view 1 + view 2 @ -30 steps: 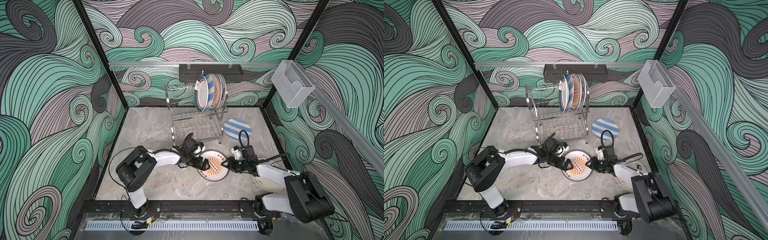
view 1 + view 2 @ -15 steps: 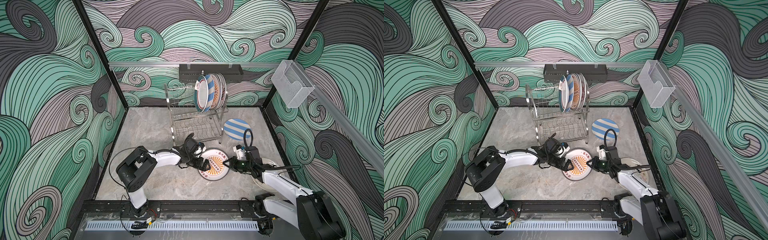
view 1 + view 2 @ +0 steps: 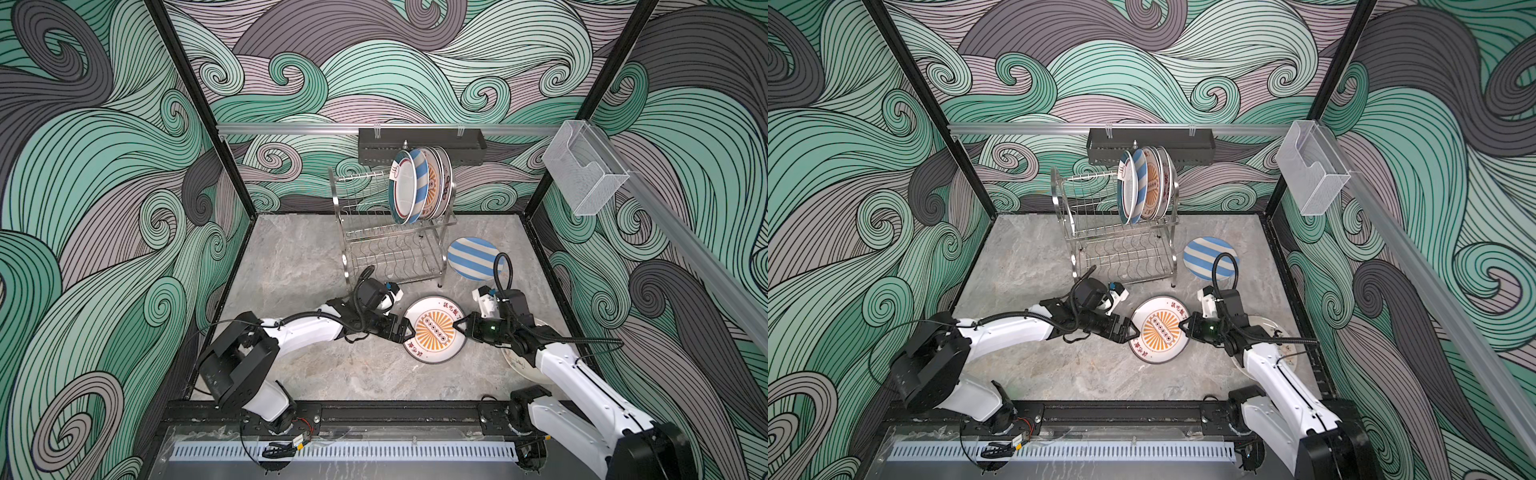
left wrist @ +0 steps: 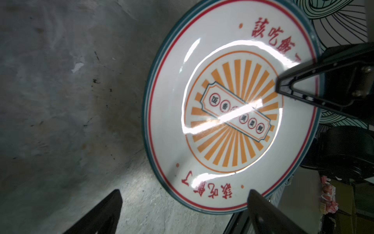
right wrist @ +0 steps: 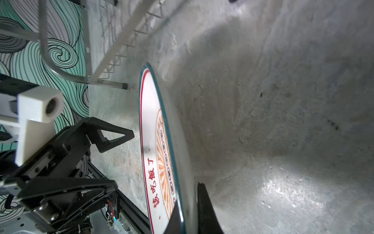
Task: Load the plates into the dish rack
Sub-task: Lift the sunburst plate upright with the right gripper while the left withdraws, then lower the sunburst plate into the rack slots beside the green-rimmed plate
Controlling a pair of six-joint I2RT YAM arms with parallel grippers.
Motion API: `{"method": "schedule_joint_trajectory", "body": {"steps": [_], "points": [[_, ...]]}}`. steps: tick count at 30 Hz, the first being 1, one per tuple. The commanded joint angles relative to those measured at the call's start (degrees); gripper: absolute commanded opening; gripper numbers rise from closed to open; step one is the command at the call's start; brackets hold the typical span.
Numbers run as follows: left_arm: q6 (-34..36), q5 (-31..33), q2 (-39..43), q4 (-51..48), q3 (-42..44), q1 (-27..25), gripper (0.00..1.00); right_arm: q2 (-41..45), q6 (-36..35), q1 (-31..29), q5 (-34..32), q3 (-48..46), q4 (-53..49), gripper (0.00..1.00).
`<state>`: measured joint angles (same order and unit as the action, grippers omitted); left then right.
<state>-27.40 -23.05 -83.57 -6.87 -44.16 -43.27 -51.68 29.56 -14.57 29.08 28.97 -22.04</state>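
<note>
Both top views bright, even, sharp. Left wrist view dim; white glare streaks cross the sunburst plate [image 4: 232,113]. Right wrist view smears at edges.

The grey marbled table [image 3: 299,291] fills the lower middle of both top views. A steel wire dish rack [image 3: 390,253] stands on it just above centre, near the back edge. A blue-and-white striped plate [image 3: 471,257] lies flat just right of the rack. At lower centre is an orange sunburst plate [image 3: 432,330]; it is tipped up, not lying flat. A pale plate [image 3: 517,363], mostly hidden, lies at the lower right.
</note>
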Motion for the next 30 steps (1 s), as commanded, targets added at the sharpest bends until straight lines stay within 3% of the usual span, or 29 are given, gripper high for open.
{"method": "schedule_joint_trajectory", "body": {"steps": [1, 5, 10, 16, 22, 26, 30], "points": [[-0.44, 1.90, 7.38, -5.75, 1.55, 3.15, 0.99, 2.99, -4.03, -0.26, 1.51, 5.47, -4.11, 0.00], [0.26, -8.95, 15.37, -11.11, 1.40, 14.33, 0.99, 1.04, -6.44, -1.08, 3.61, 13.48, -7.32, 0.00], [7.82, -4.53, 22.94, -23.81, -4.15, 20.24, 0.99, -3.37, -8.65, -5.80, 3.13, 24.90, -8.93, 0.00], [9.32, -6.69, 26.27, -25.23, -1.94, 28.21, 0.99, -12.15, -10.36, -14.39, -3.75, 41.67, -9.54, 0.00], [8.22, -8.59, 23.99, -24.62, -1.42, 30.69, 0.99, -22.11, -11.59, -20.51, -14.81, 60.59, -12.55, 0.00], [8.93, -8.92, 23.13, -23.83, -0.99, 30.74, 0.99, -27.36, -14.50, -25.63, -28.02, 71.79, -15.66, 0.00], [4.24, -9.89, 21.77, -19.08, -1.24, 30.57, 0.99, -31.56, -17.56, -29.37, -42.88, 79.25, -16.41, 0.00]]}}
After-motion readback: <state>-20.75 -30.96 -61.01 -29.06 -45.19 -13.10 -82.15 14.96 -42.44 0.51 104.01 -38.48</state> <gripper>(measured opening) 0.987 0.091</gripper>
